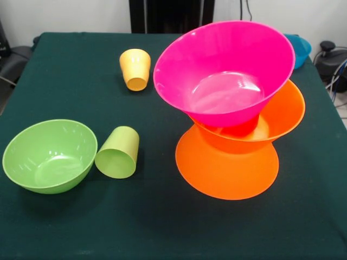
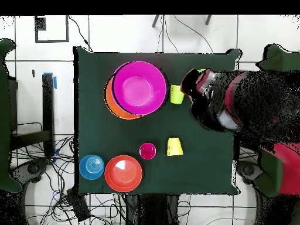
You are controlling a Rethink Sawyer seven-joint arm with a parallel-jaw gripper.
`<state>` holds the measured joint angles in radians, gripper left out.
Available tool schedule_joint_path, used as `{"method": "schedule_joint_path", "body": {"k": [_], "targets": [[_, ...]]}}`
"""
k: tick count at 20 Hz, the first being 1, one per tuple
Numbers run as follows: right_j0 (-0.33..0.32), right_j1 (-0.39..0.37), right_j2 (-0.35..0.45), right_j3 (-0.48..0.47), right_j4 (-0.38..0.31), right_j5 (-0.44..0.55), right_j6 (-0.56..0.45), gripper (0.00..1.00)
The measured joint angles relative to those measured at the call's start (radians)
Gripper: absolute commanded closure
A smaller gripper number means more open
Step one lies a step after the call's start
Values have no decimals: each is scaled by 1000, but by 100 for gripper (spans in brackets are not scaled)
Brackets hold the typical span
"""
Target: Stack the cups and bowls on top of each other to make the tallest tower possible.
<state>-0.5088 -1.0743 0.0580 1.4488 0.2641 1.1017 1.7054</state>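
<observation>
The tower stands right of centre: an upturned orange bowl [image 1: 227, 170], an upright orange bowl [image 1: 284, 111], a red-orange cup [image 1: 242, 129] inside it, and a tilted pink bowl [image 1: 225, 70] on top. From above the pink bowl [image 2: 137, 89] hides most of the pile. A lime green cup [image 1: 118, 153] lies on its side beside a lime green bowl [image 1: 49, 156]. A yellow-orange cup [image 1: 135, 69] lies on its side further back. My gripper [image 2: 198, 92] hangs high beside the lime cup [image 2: 177, 94], apart from the tower; its state does not show.
A magenta cup [image 2: 147, 150], a yellow-orange cup [image 2: 174, 146], a round red-orange bowl [image 2: 123, 173] and a small blue bowl [image 2: 92, 167] sit along one table side. The arm [image 2: 234, 108] covers the lime bowl from above. The blue bowl [image 1: 301, 49] peeks out behind the tower.
</observation>
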Motion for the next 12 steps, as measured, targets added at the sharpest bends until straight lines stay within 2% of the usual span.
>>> {"method": "schedule_joint_path", "body": {"k": [12], "targets": [[-48, 2, 87, 44, -23, -90, 0, 100]]}}
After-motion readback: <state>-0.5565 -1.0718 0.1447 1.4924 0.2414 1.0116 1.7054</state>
